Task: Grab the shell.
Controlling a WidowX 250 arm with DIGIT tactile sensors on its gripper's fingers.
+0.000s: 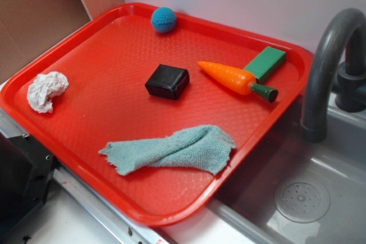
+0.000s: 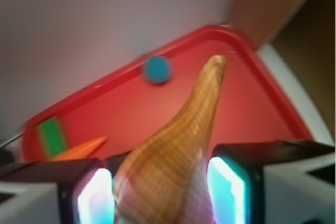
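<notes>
While clamped between tool (image 2: pixel 160 192) pads, shell (image 2: pixel 178 150) points toward tray (image 2: pixel 273 103).

I see a red tray (image 1: pixel 86 55) beside a grey sink (image 1: pixel 320 198). On the tray lie a blue ball (image 1: pixel 163 19) near the far rim, a black block (image 1: pixel 167 81) about mid-tray, an orange carrot (image 1: pixel 235 79) to its right touching a green block (image 1: pixel 265 63), a crumpled white paper wad (image 1: pixel 46 90) near the left rim, and a light-blue cloth (image 1: pixel 174 150) stretched along the near side. In my blurred wrist view I can still make out the tray, ball, carrot and green block.
</notes>
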